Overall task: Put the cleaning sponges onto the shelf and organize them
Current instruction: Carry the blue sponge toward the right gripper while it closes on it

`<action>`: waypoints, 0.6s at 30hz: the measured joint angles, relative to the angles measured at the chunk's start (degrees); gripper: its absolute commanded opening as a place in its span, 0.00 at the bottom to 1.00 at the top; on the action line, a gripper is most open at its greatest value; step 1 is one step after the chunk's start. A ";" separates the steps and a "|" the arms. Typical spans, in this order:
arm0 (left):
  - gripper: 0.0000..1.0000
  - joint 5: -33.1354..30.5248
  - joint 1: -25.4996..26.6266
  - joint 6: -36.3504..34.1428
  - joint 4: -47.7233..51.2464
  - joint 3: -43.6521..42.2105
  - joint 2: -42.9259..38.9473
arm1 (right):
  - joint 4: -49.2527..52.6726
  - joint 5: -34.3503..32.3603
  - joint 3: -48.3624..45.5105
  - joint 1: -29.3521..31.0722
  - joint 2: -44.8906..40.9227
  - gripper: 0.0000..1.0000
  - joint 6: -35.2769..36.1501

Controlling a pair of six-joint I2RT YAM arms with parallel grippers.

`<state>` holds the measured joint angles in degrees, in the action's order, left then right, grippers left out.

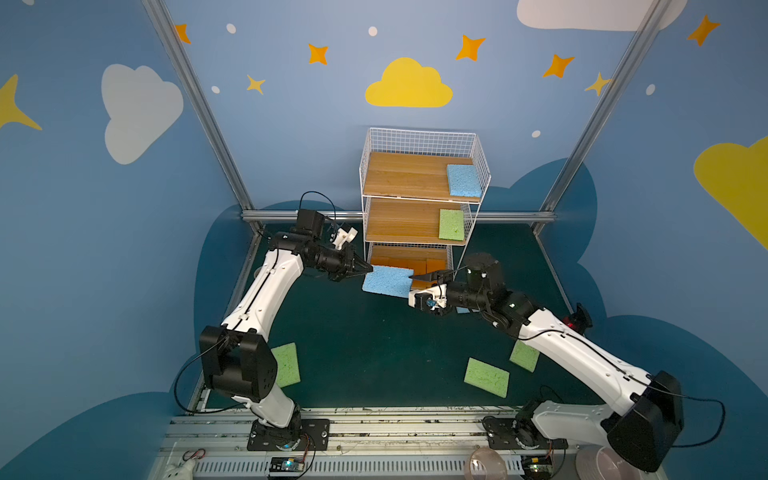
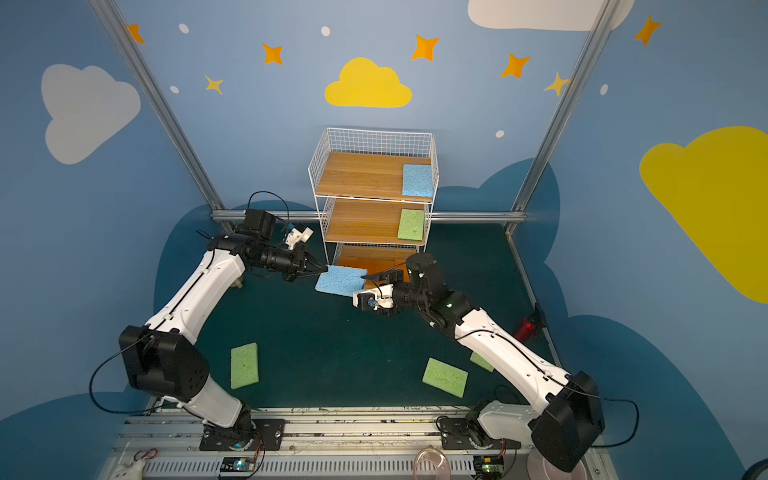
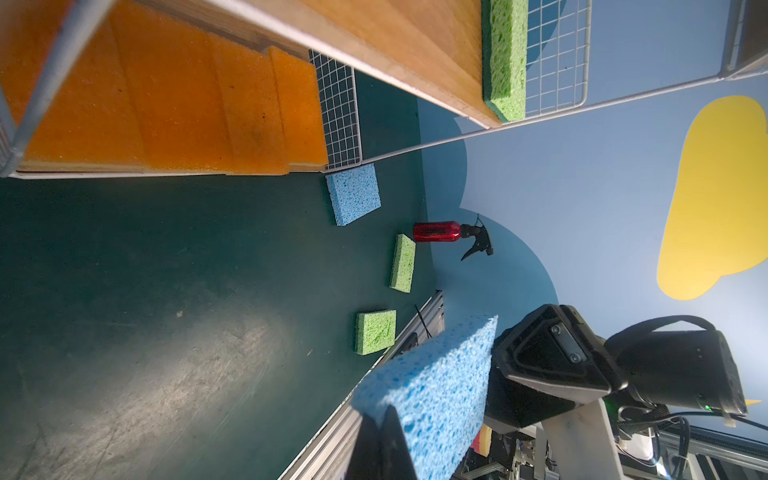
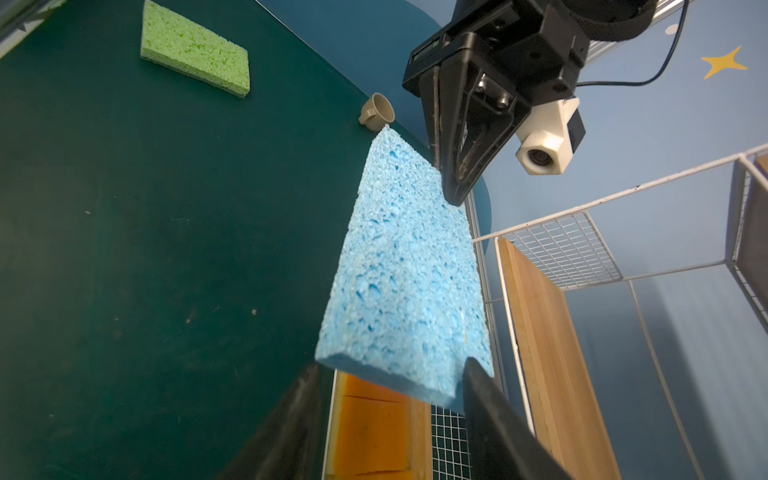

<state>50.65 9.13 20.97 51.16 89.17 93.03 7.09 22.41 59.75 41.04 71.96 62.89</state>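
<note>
Two grippers meet mid-frame in both top views, just in front of the shelf (image 1: 403, 174). Your left gripper (image 1: 368, 269) is clamped tight on one end of the held sponge (image 1: 386, 281), which is blue and hangs clear of the mat (image 1: 353, 345). Your right gripper (image 1: 417, 279) has its jaws parted, one on each face of the sponge's other end; you cannot tell whether they touch it. Shelf, upper centre: top blue sponge (image 1: 464, 180) at the right end of the top board, shelved green sponge (image 1: 451, 225) at the right end of the middle board, orange sponges (image 3: 166, 104) in an overlapping row on the bottom board. Mat, lower frame: left green sponge (image 1: 286, 365), middle green sponge (image 1: 486, 377), right green sponge (image 1: 524, 355) partly under the right arm. Loose blue sponge (image 3: 353, 199) lies flat just beside the shelf's bottom corner, seen in the left wrist view.
</note>
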 measured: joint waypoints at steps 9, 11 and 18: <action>0.03 0.15 0.13 0.02 0.00 0.00 0.50 | -2.62 -2.34 -0.02 0.44 0.02 0.28 -0.90; 0.03 0.13 0.26 0.02 0.00 0.00 0.57 | -2.82 -2.49 -0.02 0.52 0.02 0.20 -1.25; 0.23 -0.02 0.28 -0.02 -0.02 0.02 0.61 | -2.97 -3.23 -0.02 1.20 0.02 0.06 -2.01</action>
<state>50.63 9.41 20.95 51.13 89.19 93.65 4.12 19.18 59.72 42.24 71.99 60.88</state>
